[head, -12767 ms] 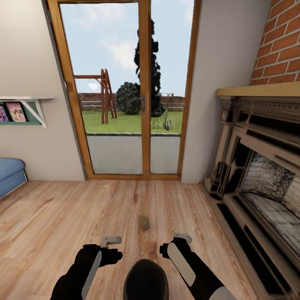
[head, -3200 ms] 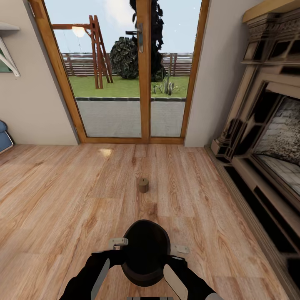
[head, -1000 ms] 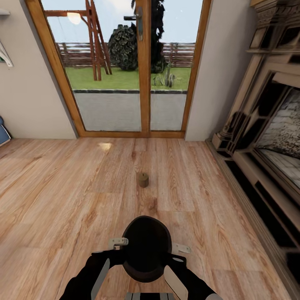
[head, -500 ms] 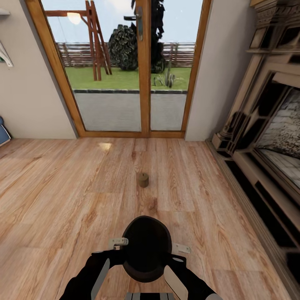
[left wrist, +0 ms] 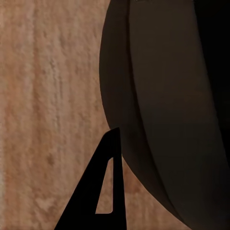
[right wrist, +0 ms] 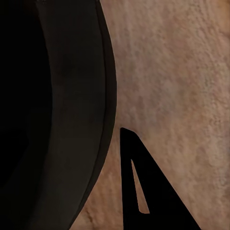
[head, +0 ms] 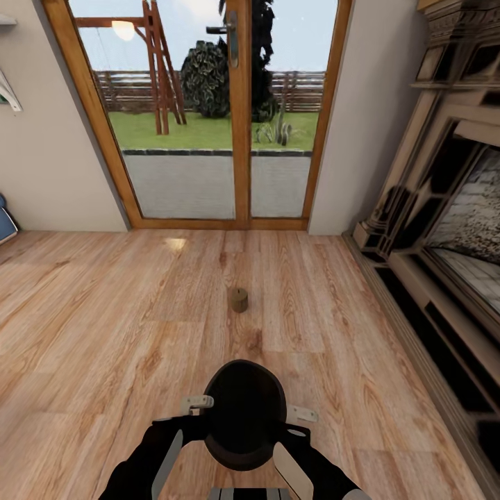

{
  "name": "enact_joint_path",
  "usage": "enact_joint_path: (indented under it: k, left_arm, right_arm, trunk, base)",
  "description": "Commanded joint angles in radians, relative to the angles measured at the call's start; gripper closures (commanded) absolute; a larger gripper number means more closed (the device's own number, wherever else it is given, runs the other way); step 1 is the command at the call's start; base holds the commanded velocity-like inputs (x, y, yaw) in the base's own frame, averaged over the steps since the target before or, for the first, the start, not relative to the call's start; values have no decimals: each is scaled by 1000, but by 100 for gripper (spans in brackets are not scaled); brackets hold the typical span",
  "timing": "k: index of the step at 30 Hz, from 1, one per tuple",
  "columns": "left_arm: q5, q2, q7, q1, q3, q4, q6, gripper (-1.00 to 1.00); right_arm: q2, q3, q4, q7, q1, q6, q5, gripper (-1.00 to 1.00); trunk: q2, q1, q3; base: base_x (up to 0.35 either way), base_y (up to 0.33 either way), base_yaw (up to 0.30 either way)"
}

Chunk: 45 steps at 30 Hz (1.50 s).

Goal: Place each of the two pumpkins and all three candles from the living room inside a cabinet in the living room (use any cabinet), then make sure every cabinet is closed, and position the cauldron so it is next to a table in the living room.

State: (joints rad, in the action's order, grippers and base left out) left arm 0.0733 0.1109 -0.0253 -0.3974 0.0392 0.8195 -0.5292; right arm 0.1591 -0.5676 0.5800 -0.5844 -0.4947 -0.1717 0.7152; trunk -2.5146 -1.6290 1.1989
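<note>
Nothing shifts over the last second: round black cauldron (head: 244, 414) sits near centre, pressed between left gripper (head: 196, 403) and right gripper (head: 303, 414); whether either's fingers pinch its wall, cannot tell. Short beige-brown candle (head: 239, 300) stands untouched farther ahead on plank floor (head: 104, 326). Likely a pause before lifting.

Cauldron (head: 244, 413) low and centre in the head view, on the floor (head: 104, 333), between the left gripper (head: 197, 402) and the right gripper (head: 303, 414). Candle (head: 239, 300) upright on the floor ahead of the cauldron, well apart from it. Glass doors (head: 208, 111) straight behind the candle. Fireplace (head: 444, 229) along the right wall. Wall (head: 42, 160) left of the doors.
</note>
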Motion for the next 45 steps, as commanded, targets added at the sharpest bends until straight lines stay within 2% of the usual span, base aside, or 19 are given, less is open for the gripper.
enact_joint_path:
  k: [1, 22, 28, 42, 45]
  left_arm:
    - [0, 0, -4, 0, 0, 2, -6, 100]
    - [0, 0, -4, 0, -2, 4, -6, 100]
    - [0, 0, -4, 0, -2, 4, -6, 100]
    - [0, 0, -4, 0, -2, 6, -6, 100]
    - [0, -1, -4, 0, -2, 6, -6, 100]
  right_arm:
    - [-1, -5, 1, -9, -1, -7, 2, 100]
    - [-3, -3, 4, -10, -1, -16, 1, 100]
    - [-3, -3, 4, -11, -1, -18, 1, 100]
    - [-4, -3, 4, -11, -1, -19, 1, 100]
    - [-4, -3, 4, -11, -1, -19, 2, 100]
  trunk:
    - [0, 0, 1]
    - [0, 0, 1]
    - [1, 3, -22]
    - [1, 3, -22]
    - [2, 4, -30]
  base:
    - [0, 0, 0]
    - [0, 0, 0]
    - [0, 0, 0]
    - [0, 0, 0]
    - [0, 0, 0]
